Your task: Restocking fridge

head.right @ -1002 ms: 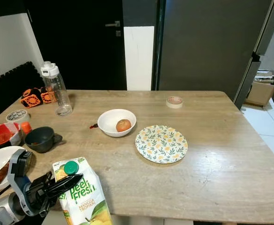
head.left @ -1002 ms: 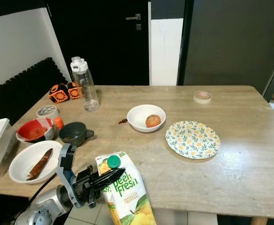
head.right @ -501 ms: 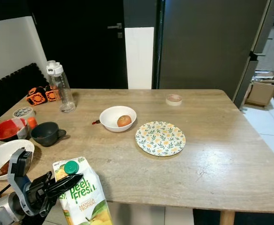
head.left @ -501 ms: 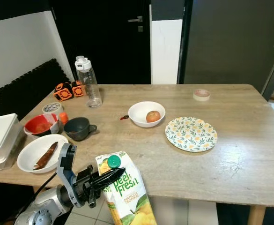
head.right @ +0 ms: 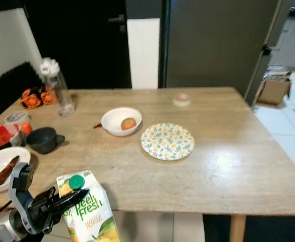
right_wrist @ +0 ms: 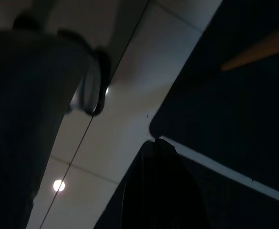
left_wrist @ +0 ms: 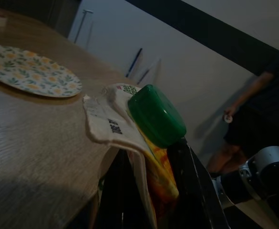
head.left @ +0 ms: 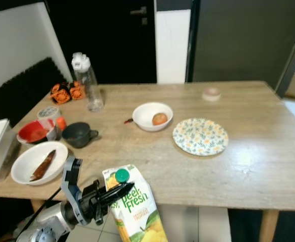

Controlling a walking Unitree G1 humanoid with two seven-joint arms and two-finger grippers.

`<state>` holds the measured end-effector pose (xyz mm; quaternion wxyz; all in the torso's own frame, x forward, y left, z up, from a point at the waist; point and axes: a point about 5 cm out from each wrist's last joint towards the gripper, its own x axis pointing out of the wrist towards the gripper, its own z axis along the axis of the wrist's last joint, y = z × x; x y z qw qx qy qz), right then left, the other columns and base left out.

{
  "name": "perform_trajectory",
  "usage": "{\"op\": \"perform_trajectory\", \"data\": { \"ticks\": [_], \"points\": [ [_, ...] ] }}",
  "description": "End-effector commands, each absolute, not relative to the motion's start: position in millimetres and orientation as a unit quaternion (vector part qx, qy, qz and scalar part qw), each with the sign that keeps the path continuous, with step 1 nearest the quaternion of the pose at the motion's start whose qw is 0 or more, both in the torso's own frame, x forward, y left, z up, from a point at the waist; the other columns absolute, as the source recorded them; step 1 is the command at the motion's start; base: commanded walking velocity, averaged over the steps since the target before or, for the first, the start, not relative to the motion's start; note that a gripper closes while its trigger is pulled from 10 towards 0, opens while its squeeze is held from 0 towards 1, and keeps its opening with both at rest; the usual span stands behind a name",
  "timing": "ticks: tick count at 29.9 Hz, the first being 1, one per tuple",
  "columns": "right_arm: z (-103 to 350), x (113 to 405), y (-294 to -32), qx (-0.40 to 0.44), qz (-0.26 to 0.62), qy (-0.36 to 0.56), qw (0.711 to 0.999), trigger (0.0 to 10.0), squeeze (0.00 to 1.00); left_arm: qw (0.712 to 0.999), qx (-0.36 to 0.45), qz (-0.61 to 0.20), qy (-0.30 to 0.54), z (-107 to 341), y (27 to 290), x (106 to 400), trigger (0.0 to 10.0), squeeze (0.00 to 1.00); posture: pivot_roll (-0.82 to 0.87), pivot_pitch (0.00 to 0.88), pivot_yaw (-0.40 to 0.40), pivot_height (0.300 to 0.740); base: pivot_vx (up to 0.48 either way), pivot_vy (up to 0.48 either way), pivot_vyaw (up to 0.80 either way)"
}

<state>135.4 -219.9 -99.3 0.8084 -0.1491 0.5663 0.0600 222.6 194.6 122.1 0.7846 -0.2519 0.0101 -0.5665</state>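
Down low, in front of the table's near edge, the left gripper (head.left: 118, 190) is pinched tight on the folded top of a juice carton (head.left: 135, 214) with a green cap (left_wrist: 156, 115). One black finger (left_wrist: 192, 191) sits on each side of the fold. The carton is held off the table (head.left: 253, 151), just past its edge.

A white bowl (head.left: 152, 116) in the middle of the table has a round peach-colored fruit (head.left: 160, 119) in it. Another white bowl (head.left: 39, 163) near the left edge holds a long brown piece of food (head.left: 43, 165). A red bowl (head.left: 35, 132) and a dark cup (head.left: 78, 134) stand beside it. The flowered plate (head.left: 200, 136) has nothing on it. A clear water bottle (head.left: 87, 82) stands at the back, by two orange things (head.left: 64, 93). A small roll of tape (head.left: 211, 94) lies far back.

Much bare table lies on the right side. The right gripper (right_wrist: 160, 191) hangs in the dark, and I cannot tell if it is open.
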Motion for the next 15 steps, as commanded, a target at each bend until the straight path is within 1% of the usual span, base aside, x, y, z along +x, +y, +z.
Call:
{"op": "perform_trajectory", "data": {
  "ticks": [1, 15],
  "points": [
    [-101.8, 130.8, -215.3, -0.141, 0.062, 0.572, 0.805, 10.0, 0.00, 0.788, -0.245, -0.564, 0.009, 124.2, 199.8, 221.2, 10.0, 0.00, -0.07, 0.000, 0.037, 0.740, -0.277, 0.000, 0.00],
    [-101.6, 131.0, -216.3, -0.143, 0.062, 0.572, 0.805, 10.0, 0.00, 0.787, -0.247, -0.565, 0.019, 119.0, 198.5, 219.1, 10.0, 0.00, -0.07, 0.000, 0.037, 0.740, -0.283, 0.000, 0.00]
  ]
}}
